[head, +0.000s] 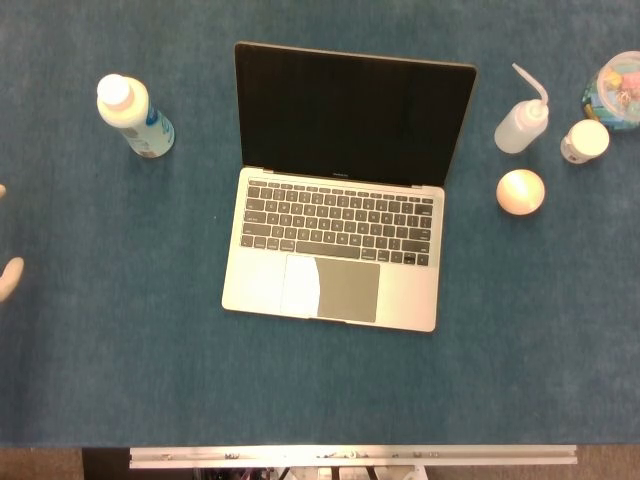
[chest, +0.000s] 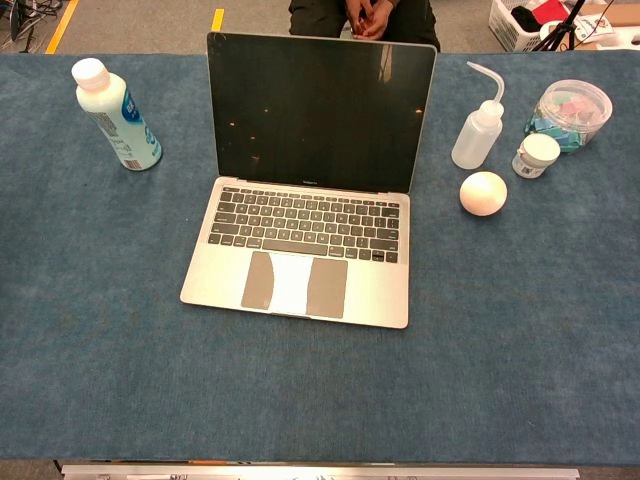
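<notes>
- Running along the nearest edge, a metal rail (head: 350, 457) is bordering the blue tabletop (chest: 520, 350); the near strip of cloth is carrying nothing.
- Sitting mid-tabletop, a silver laptop (head: 335, 250) is lying open, with the keyboard and trackpad facing the robot and nothing touching them.
- At the far left edge of the head view, pale tips are just poking into frame, probably the left hand (head: 10, 278). They are hovering well apart from the laptop and holding nothing visible. Too little is showing, so I cannot tell whether the fingers are spread or curled.
- The right hand is not appearing in either view, so its fingers cannot be judged.
- Right of the keyboard, a pale round ball (chest: 483, 193) is resting on the cloth, near the laptop but not touching it.
- The laptop screen is standing upright and dark, with small glints reflecting in it.
- Behind the ball, a clear squeeze bottle (chest: 476, 135) with a bent spout is standing upright. A small white-lidded jar (chest: 540, 155) is standing just beside it, and a clear tub (chest: 571, 112) of coloured bits is sitting behind the jar.
- Far left, a white bottle (chest: 115, 118) with a blue label is standing alone, well apart from the laptop.
- Beyond the tabletop, a seated person's clasped hands (chest: 362, 15) are showing.
</notes>
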